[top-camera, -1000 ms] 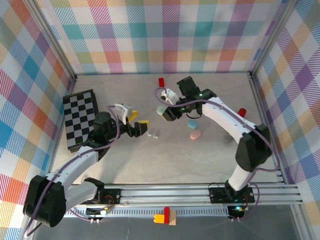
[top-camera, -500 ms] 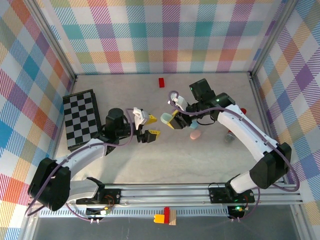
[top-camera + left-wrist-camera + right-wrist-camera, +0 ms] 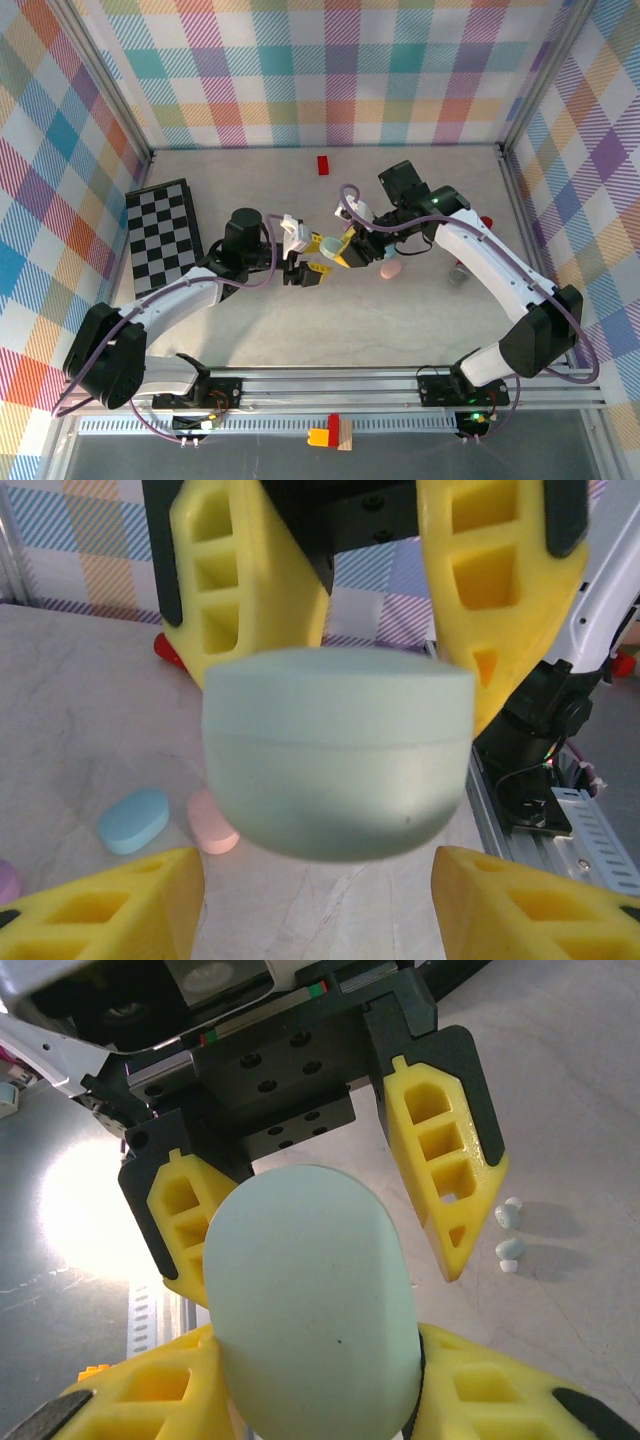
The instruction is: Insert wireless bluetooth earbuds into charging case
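Your right end effector is clamping the mint charging case above the tabletop; the left end effector is flanking it, jaws open. Two mint earbuds are lying below, likely light and slippery, so pinch across the bulb

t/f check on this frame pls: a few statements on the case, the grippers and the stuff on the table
1. The right gripper holds the mint case. True.
2. The mint case rests on the table. False: it is held up off the table.
3. Two pale buds lie side by side on the table. True.
4. The left gripper is shut on one of the buds. False: its fingers stand open on either side of the mint case.
5. The red block sits on the checkerboard. False: it lies on bare table near the back wall.
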